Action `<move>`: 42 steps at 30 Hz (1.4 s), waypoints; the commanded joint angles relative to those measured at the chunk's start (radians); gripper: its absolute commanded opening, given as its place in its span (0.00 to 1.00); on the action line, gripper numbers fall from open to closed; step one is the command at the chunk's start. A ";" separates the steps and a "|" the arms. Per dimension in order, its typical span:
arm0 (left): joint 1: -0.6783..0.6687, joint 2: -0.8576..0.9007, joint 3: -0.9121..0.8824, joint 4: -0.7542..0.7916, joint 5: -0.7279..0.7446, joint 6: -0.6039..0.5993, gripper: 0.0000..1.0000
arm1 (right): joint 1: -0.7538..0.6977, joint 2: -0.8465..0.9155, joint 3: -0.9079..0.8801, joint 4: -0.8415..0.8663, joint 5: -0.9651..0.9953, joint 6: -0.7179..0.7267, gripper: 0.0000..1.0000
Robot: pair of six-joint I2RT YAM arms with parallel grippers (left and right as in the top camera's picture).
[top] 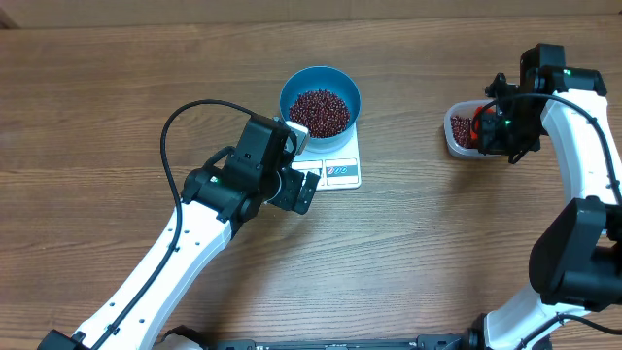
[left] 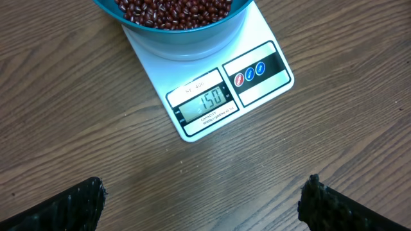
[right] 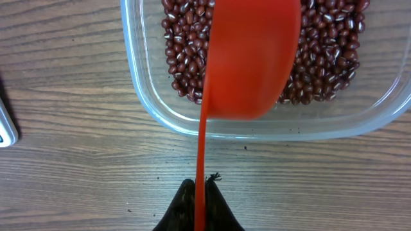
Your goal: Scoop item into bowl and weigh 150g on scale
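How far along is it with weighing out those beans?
Done, it seems: the blue bowl of beans sits on the scale, whose display reads 150. In hand: the right gripper is shut on the red scoop, held over the clear tub. Left: probably only putting the scoop down.

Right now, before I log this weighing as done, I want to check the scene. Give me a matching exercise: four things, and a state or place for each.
Things:
1 bowl
2 scale
3 scoop
4 left gripper

States:
a open, empty
b over the tub, in the right gripper
c reads 150
d on the scale, holding beans

Pairs: 1-d, 2-c, 3-b, 4-a
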 commanded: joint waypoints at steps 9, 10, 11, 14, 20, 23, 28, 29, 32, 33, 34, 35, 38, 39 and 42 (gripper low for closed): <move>-0.007 0.002 -0.003 0.001 -0.003 0.024 1.00 | -0.002 0.088 -0.006 0.008 -0.011 -0.027 0.04; -0.007 0.002 -0.003 0.001 -0.003 0.023 0.99 | -0.002 0.089 -0.006 0.010 -0.014 -0.027 0.04; -0.007 0.002 -0.003 0.001 -0.003 0.024 0.99 | -0.002 0.089 -0.006 0.012 -0.019 -0.029 0.04; -0.007 0.002 -0.003 0.001 -0.003 0.023 1.00 | -0.002 0.089 -0.006 0.019 -0.034 -0.032 0.04; -0.007 0.002 -0.003 0.001 -0.003 0.024 1.00 | -0.002 0.093 -0.006 0.016 -0.064 -0.053 0.04; -0.007 0.002 -0.003 0.001 -0.003 0.023 1.00 | -0.002 0.103 -0.006 0.010 -0.064 -0.054 0.04; -0.007 0.002 -0.003 0.001 -0.003 0.024 1.00 | 0.000 0.115 -0.006 -0.008 -0.097 -0.084 0.04; -0.007 0.002 -0.003 0.001 -0.003 0.024 1.00 | 0.000 0.115 -0.006 -0.008 -0.101 -0.084 0.04; -0.007 0.002 -0.003 0.001 -0.003 0.024 1.00 | -0.001 0.115 -0.005 -0.008 -0.126 -0.106 0.04; -0.007 0.002 -0.003 0.001 -0.003 0.024 0.99 | -0.001 0.115 -0.005 -0.008 -0.135 -0.107 0.04; -0.007 0.002 -0.003 0.001 -0.003 0.023 1.00 | -0.001 0.115 -0.005 -0.008 -0.146 -0.109 0.04; -0.007 0.002 -0.003 0.001 -0.003 0.024 1.00 | -0.001 0.115 -0.004 -0.008 -0.154 -0.109 0.04; -0.007 0.002 -0.003 0.001 -0.003 0.024 1.00 | -0.008 0.115 0.002 -0.010 -0.169 -0.108 0.04; -0.007 0.002 -0.003 0.001 -0.003 0.024 1.00 | -0.013 0.115 0.007 -0.012 -0.169 -0.105 0.04; -0.007 0.002 -0.003 0.001 -0.003 0.024 1.00 | -0.032 0.115 0.032 -0.024 -0.168 -0.090 0.04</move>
